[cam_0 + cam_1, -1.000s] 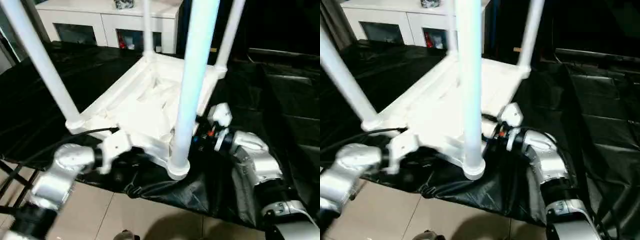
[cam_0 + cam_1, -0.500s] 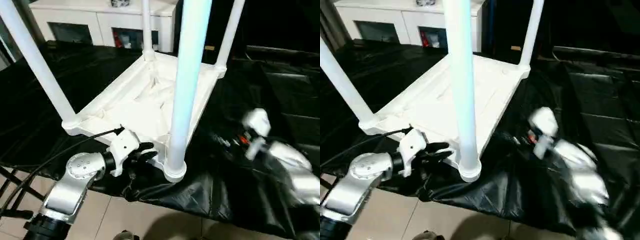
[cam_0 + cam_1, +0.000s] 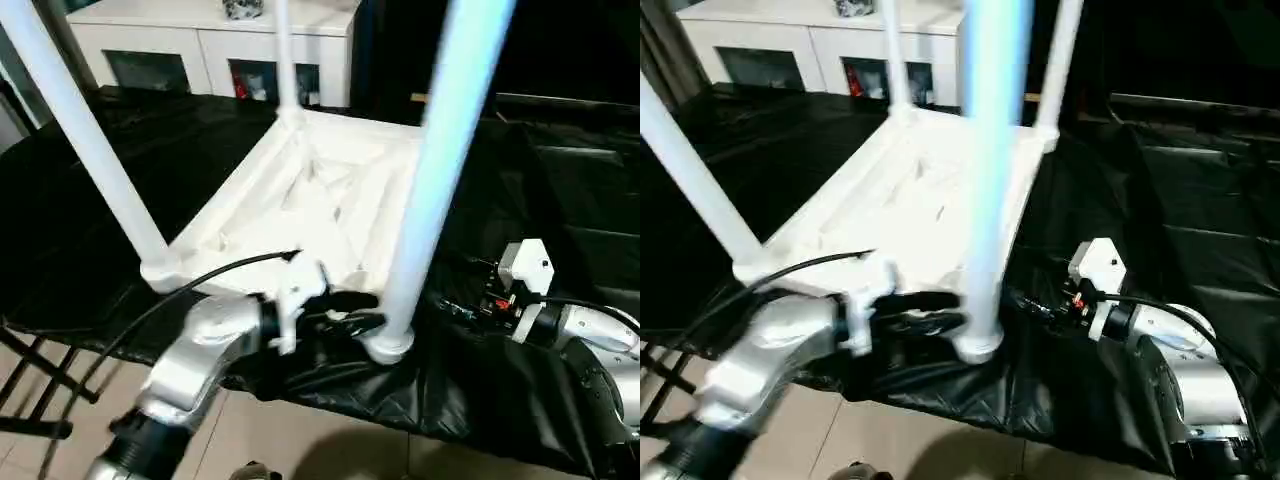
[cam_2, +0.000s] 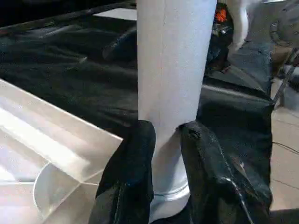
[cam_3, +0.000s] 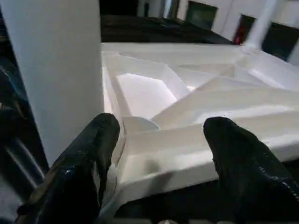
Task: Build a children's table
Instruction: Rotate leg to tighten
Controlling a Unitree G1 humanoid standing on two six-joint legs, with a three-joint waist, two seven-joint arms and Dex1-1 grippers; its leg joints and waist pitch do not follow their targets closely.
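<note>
since the earlier frames the right gripper (image 3: 470,305) had backed off from the near leg (image 3: 432,190) to the right, away from the tabletop's (image 3: 300,205) near right edge, while the left gripper (image 3: 355,310) had come in along the near edge up to that leg's base. in the left wrist view the left gripper's fingers (image 4: 131,168) stood narrowly parted in front of the leg (image 4: 173,70) just above its corner socket, the tube wider than the gap between them, so it was not clasped on the leg. the right gripper's two fingers (image 5: 84,158) were spread wide with nothing between them, pointing at the tabletop's ribbed underside (image 5: 196,98) and apart from it. one white tabletop lay upside down on the black sheet (image 3: 520,170) covering the work surface, toward its near edge. four white legs stood upright in its corner sockets: the near one, one at the near left corner (image 3: 85,140), and two at the far corners (image 3: 890,55) (image 3: 1060,65). two silver forearms reached in from the near side. one white cabinet (image 3: 215,40) stood beyond the sheet's far edge.
</note>
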